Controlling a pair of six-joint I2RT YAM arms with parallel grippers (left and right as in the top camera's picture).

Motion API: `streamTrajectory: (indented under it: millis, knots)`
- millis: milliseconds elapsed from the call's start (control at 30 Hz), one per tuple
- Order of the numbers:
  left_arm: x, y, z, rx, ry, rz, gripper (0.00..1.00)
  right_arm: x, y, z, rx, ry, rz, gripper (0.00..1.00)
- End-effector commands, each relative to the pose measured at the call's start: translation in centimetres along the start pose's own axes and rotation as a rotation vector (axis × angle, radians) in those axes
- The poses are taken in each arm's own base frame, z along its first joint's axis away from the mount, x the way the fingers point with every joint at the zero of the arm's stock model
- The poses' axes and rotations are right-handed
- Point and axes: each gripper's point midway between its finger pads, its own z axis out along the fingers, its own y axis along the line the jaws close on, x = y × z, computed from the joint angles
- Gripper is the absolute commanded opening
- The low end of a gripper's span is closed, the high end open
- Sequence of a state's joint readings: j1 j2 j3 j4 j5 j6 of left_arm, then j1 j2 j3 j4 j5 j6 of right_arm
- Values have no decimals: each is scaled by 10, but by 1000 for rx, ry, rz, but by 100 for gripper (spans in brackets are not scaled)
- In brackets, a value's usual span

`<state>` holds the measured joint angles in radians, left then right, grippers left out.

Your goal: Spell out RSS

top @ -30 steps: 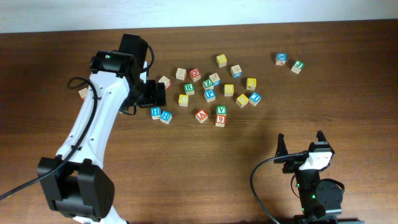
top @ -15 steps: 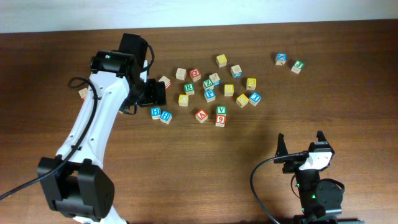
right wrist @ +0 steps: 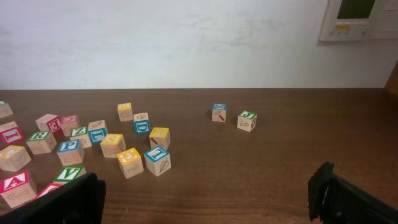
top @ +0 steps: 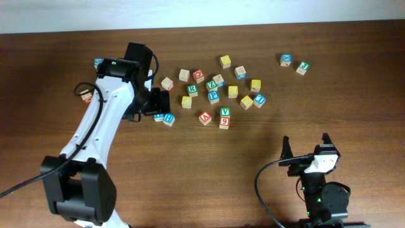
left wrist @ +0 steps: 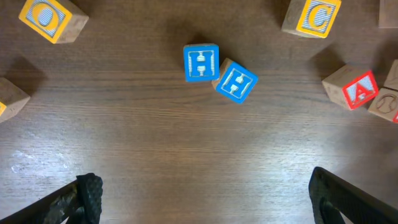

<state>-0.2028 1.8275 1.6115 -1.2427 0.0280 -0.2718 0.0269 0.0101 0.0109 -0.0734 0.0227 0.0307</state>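
The green-and-white R cube (top: 192,90) sits in the cluster at the table's far middle and also shows at the left of the right wrist view (right wrist: 40,140). Several yellow-faced cubes lie around it, among them one (top: 186,101) just in front of it and one (top: 246,102) further right; their letters are too small to read. My left gripper (top: 155,103) is open and empty, just left of the cluster. In the left wrist view its jaws (left wrist: 205,205) frame bare wood, with two blue H cubes (left wrist: 201,62) ahead. My right gripper (top: 305,147) (right wrist: 205,199) is open and empty near the front right.
Red, blue and green cubes are mixed into the cluster, including a red A cube (top: 205,117) and a side-by-side V and 9 pair (top: 224,118). Two cubes (top: 286,59) stand apart at the far right. Two more (top: 87,96) lie left of the left arm.
My left arm has shifted slightly toward the front, its gripper now partly over one blue H cube. A blue cube at the far left has come into view. The right arm is still.
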Motion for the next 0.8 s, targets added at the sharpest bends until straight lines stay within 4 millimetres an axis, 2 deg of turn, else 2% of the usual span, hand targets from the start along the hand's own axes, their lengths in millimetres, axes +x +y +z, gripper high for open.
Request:
streamTrajectory:
  millis: [0, 267, 367, 500, 567, 600, 767]
  knots:
    - [1, -4, 5, 12, 11, 16, 98, 3, -1, 0, 8, 5, 11, 98]
    - [2, -9, 5, 38, 15, 17, 95, 3, -1, 0, 8, 5, 11, 98]
    - [-4, -10, 6, 43, -4, 18, 94, 3, -1, 0, 8, 5, 11, 98]
    - [-5, -12, 15, 47, 13, 4, 93, 3, -1, 0, 8, 5, 11, 98]
    - [-1, -19, 26, 81, 59, 2, 93, 3, -1, 0, 8, 5, 11, 98]
    - [0, -20, 30, 85, 74, 1, 89, 3, -1, 0, 8, 6, 11, 98]
    - [1, -22, 31, 83, 77, 6, 88, 3, -1, 0, 8, 6, 11, 98]
